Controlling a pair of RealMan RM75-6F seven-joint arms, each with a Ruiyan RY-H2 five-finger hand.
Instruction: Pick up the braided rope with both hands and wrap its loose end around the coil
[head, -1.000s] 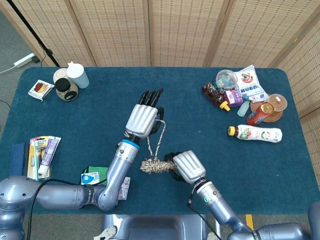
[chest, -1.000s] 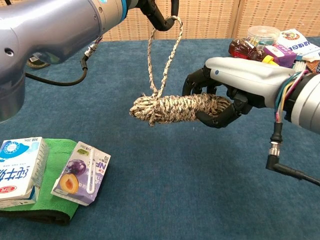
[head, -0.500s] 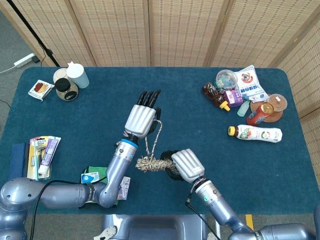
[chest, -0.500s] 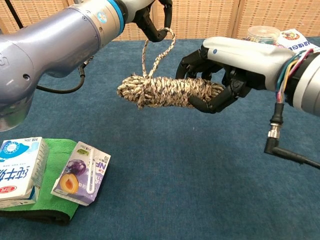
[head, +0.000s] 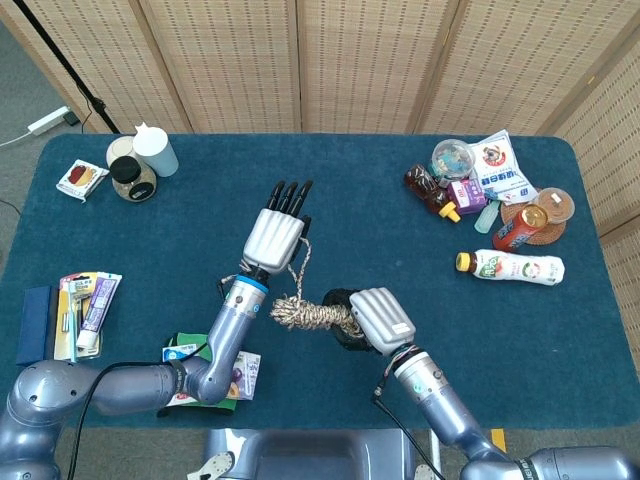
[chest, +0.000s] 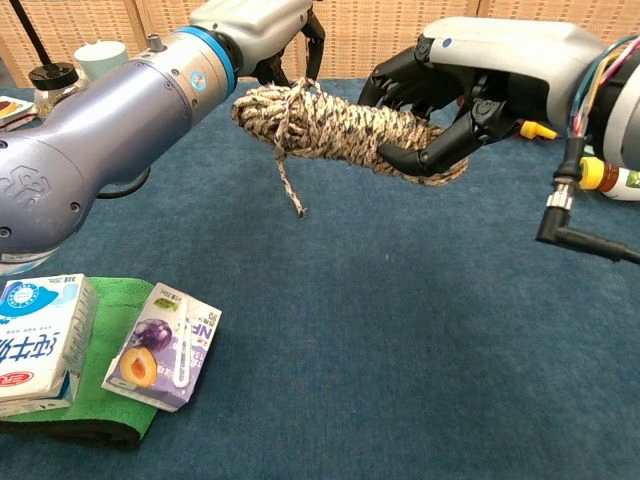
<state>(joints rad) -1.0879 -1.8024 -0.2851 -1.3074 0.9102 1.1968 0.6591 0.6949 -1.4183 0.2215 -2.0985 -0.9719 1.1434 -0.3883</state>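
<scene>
Fingers of the right hand curl around one end of the braided rope coil, gripping it above the table, towards its near edge. Left hand pinches the loose strand; its end dangles.

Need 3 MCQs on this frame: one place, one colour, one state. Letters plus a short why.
1. Where is the braided rope coil?
A. lying on the blue table
B. held in the air
C. on the green cloth

2. What colour is the cloth under the two cartons?
A. green
B. red
C. white

3. What is the right hand doing?
A. hanging free
B. pressing a carton
C. gripping the coil's end

Answers: 1 B, the chest view shows table beneath it; 2 A, green edge shows; 3 C, dark fingers curl round the coil.
</scene>
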